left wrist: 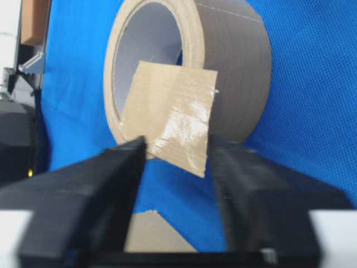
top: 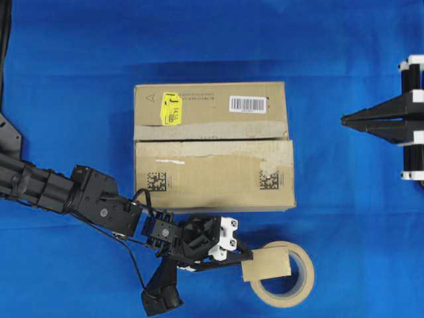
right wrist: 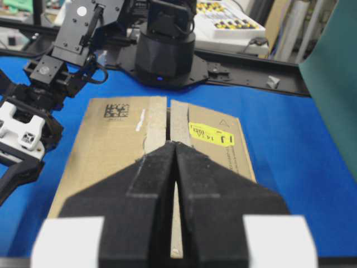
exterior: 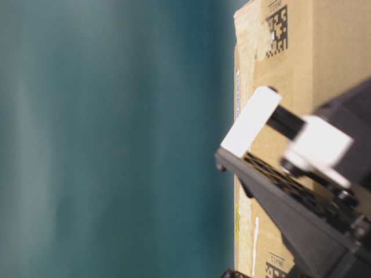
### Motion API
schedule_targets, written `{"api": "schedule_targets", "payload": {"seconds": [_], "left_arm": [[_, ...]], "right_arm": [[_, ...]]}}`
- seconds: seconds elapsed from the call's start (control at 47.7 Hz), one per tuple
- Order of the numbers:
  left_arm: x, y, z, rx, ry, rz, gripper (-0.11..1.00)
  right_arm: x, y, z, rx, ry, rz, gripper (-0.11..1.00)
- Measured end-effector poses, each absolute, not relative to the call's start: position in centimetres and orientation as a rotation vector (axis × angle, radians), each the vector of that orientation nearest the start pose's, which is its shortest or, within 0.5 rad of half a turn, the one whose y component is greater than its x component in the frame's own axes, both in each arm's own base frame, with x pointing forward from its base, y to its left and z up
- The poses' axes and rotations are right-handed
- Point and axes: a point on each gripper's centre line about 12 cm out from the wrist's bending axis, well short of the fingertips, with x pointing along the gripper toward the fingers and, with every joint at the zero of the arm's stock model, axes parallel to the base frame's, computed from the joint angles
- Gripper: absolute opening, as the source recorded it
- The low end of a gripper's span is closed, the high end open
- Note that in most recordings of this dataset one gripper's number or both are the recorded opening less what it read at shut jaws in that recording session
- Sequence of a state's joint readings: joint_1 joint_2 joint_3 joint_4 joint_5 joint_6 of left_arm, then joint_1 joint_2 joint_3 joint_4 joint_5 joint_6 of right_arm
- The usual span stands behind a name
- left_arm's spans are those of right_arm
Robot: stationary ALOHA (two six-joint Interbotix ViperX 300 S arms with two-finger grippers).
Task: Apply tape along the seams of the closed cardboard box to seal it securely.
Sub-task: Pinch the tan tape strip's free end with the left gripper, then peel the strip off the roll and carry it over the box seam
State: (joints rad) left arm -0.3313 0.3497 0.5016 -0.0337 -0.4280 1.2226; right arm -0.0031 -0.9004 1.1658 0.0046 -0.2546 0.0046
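Just tape roll beneath tape

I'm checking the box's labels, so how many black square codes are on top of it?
2, both on the box flap nearer the tape roll: left code, right code. The sides are hidden, so more are possible.

The cardboard box sits mid-tabletop, its seams running left to right across the top. The tape roll lies on the tabletop, near the box's lower right corner in the overhead view. The tape overlaps the roll's left part, beside the left gripper. The right gripper stands well apart, right of the box.
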Motion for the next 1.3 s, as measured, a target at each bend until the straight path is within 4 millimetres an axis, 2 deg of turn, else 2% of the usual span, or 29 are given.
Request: {"api": "schedule_targets", "payload": {"seconds": [0.105,0.189,0.587,0.796,1.027,1.299], "left_arm": [[43.9,-14.9,11.2,1.236,0.197,-0.537,0.12],[44.0,-15.0,11.2,1.232,0.206,-0.541,0.01],[44.0,-15.0,11.7,1.232,0.207,-0.544,0.00],[43.9,-15.2,14.5,1.232,0.179,-0.532,0.01],[44.1,-15.3,18.8,1.280,0.124,-0.515,0.01],[44.3,-15.4,21.4,1.313,0.093,-0.506,0.01]], "right_arm": [[21.0,-0.1,27.9,0.008,0.017,-0.004,0.00],[21.0,-0.1,27.9,0.009,0.018,-0.004,0.00],[21.0,-0.1,27.9,0.009,0.018,-0.004,0.00],[21.0,-0.1,27.8,0.009,0.029,-0.004,0.00],[20.8,0.0,27.8,0.012,0.037,-0.003,0.00],[20.7,-0.1,27.8,0.015,0.040,-0.005,0.00]]}}
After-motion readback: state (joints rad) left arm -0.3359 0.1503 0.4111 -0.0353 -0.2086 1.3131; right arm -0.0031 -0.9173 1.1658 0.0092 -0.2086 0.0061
